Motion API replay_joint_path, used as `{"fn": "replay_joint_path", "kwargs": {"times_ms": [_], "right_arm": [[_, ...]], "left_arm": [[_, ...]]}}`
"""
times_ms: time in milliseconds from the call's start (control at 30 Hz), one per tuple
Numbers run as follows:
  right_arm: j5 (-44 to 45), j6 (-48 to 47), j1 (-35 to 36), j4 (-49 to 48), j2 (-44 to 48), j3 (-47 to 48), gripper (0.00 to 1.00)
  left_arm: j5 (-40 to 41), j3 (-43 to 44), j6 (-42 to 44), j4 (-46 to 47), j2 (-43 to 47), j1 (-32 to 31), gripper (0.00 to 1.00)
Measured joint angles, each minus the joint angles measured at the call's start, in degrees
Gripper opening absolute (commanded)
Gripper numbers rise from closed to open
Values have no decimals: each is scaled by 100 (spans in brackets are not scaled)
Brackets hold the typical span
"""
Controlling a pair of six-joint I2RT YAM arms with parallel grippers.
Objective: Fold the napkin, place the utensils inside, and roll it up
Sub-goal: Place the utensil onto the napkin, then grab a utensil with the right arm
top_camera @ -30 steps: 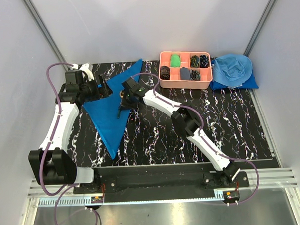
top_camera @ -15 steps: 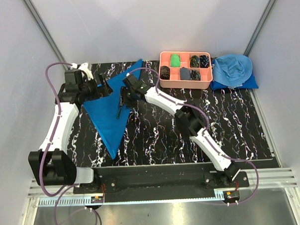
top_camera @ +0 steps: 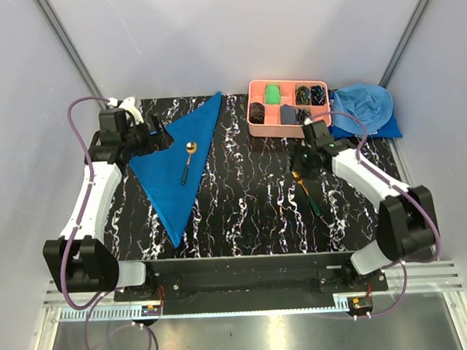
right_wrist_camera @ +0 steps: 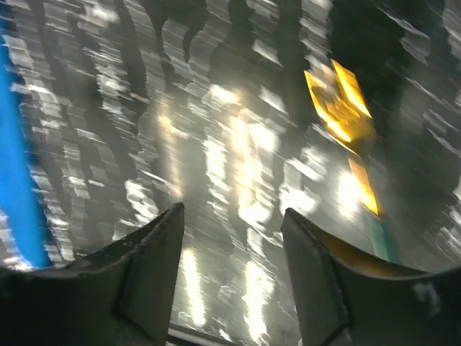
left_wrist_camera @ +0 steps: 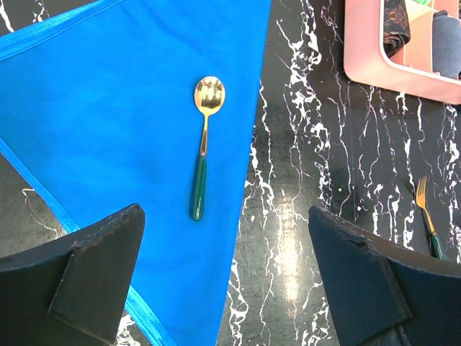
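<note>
Spoon (top_camera: 186, 165) on the blue napkin (top_camera: 168, 178), fork (top_camera: 306, 191) out on the black table (top_camera: 243, 213).
The napkin is a folded triangle at the left of the top view; the spoon lies near its right edge. The fork is at the right, well apart from it. The right gripper (right_wrist_camera: 230, 238) hangs by the fork's gold end, fingers apart. The left gripper (left_wrist_camera: 225, 220) is over the napkin, fingers wide apart.

overhead: bright, even, sharp | left wrist: crisp, glare on table (left_wrist_camera: 284, 216) | right wrist: motion-blurred (streaky highlights)
</note>
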State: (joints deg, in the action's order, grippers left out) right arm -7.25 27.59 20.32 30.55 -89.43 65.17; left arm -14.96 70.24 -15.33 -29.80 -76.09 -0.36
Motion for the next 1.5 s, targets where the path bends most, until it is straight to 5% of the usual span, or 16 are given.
{"fn": "replay_joint_path", "kwargs": {"times_ms": [300, 800, 1100, 1300, 1500], "right_arm": [[361, -212, -916, 710, 457, -1045, 67], [356, -352, -925, 737, -455, -1154, 62], [267, -376, -931, 717, -535, -1143, 21], [-17, -367, -905, 627, -551, -1165, 2], [-111, -96, -256, 597, -549, -1147, 0]], "left_arm": [[11, -52, -2, 4, 0, 0, 99], [9, -52, 0, 2, -11, 0, 99], [24, -57, 2, -20, 42, 0, 99], [72, -446, 7, 9, 610, 0, 99], [111, -636, 50, -7, 820, 0, 99]]}}
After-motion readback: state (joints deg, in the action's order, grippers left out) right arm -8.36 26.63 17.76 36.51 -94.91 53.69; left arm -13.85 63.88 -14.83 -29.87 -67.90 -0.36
